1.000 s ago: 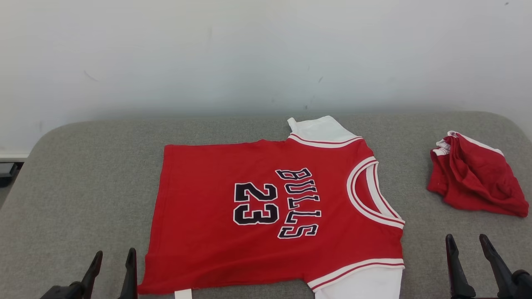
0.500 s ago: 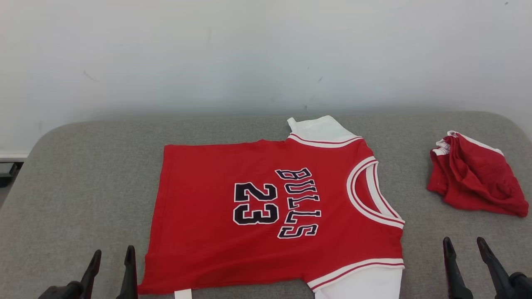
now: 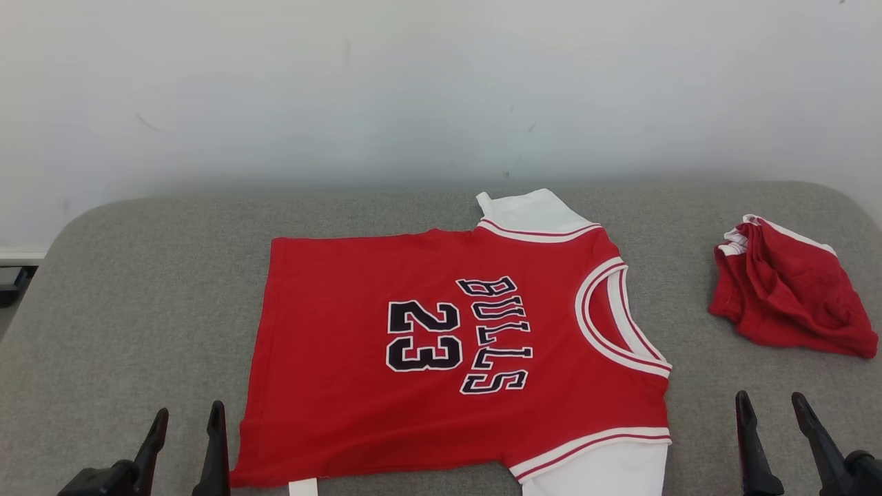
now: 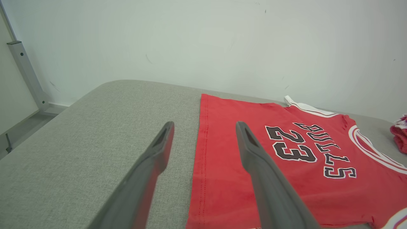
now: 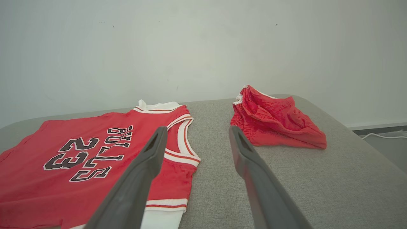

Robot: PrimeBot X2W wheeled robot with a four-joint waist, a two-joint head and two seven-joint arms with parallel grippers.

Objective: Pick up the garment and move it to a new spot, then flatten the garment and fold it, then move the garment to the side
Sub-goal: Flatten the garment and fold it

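Note:
The garment (image 3: 441,351) is a red sleeveless jersey with white trim and "BULLS 23" in black. It lies spread flat in the middle of the grey padded table (image 3: 138,296), neck toward the right. It also shows in the left wrist view (image 4: 286,171) and the right wrist view (image 5: 63,165). My left gripper (image 3: 190,411) hovers open just left of the jersey's hem corner, touching nothing. In its own view (image 4: 204,124) the hem edge runs between the fingers. My right gripper (image 3: 770,397) stands open to the right of the jersey's shoulder, with bare table beyond its fingers (image 5: 197,128).
A second red piece of clothing with white trim (image 3: 785,293) lies bunched near the table's right edge, also in the right wrist view (image 5: 276,121). A pale wall (image 3: 441,89) rises right behind the table. Bare grey surface lies left of the jersey.
The whole picture has shifted slightly, so the camera moved a little. Both grippers stay open at the bottom edge. The jersey lies as before.

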